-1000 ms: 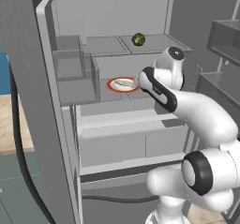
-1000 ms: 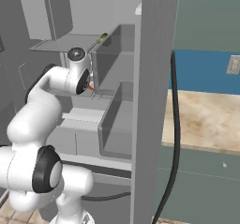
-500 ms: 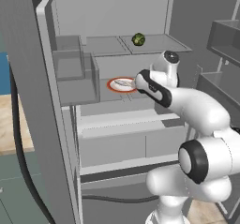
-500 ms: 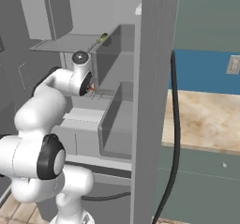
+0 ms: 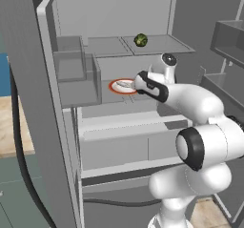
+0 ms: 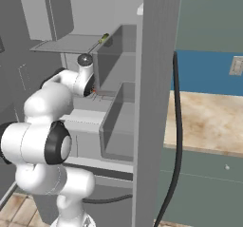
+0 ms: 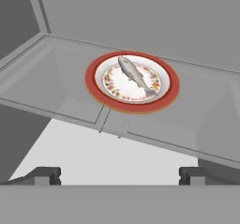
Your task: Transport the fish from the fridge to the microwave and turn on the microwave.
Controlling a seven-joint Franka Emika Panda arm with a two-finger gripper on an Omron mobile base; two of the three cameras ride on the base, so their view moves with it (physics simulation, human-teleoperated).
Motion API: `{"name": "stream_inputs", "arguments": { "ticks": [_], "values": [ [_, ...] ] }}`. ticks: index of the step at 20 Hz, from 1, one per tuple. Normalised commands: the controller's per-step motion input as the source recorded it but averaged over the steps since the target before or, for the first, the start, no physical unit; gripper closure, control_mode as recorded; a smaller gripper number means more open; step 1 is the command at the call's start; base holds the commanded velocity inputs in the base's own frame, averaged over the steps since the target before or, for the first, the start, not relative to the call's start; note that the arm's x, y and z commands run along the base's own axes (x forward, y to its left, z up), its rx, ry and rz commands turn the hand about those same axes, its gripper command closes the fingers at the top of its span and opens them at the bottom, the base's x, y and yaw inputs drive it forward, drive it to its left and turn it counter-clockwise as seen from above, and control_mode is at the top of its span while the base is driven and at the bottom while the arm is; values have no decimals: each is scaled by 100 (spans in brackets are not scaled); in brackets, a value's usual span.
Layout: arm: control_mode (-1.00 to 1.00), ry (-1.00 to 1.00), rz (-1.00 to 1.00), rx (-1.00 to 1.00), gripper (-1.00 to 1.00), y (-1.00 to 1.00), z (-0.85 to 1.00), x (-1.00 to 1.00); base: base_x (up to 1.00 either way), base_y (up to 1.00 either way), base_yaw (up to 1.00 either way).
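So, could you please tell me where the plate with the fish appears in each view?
Left base view: the plate lies mid-frame on a fridge shelf, just left of the gripper.
Right base view: I cannot make it out; the arm covers that spot.
Hand view: upper centre, with the fish lying on it.
Shared landmark: the glass shelf under the plate.

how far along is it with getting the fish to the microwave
Early. Done: the fridge door is open and the arm reaches inside toward the middle shelf. In hand: nothing; the hand is open and short of the plate, where the fish lies untouched. Left: close in, grasp the fish, carry it out to the microwave, put it in and switch it on.
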Motion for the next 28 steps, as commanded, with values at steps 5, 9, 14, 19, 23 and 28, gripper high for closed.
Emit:
{"name": "stream_inputs", "arguments": {
  "ticks": [5,9,14,19,23,28],
  "values": [
    [-100,0,0,2,-100,0,-11,33,0,0,0],
    [-100,0,0,2,-100,0,-6,27,0,0,0],
    [-100,0,0,1,-100,0,-6,26,0,0,0],
    [-100,0,0,0,-100,0,-10,26,0,0,0],
    [-100,0,0,0,-100,0,-12,28,0,0,0],
    [-100,0,0,0,-100,0,-9,23,0,0,0]
  ]
}}
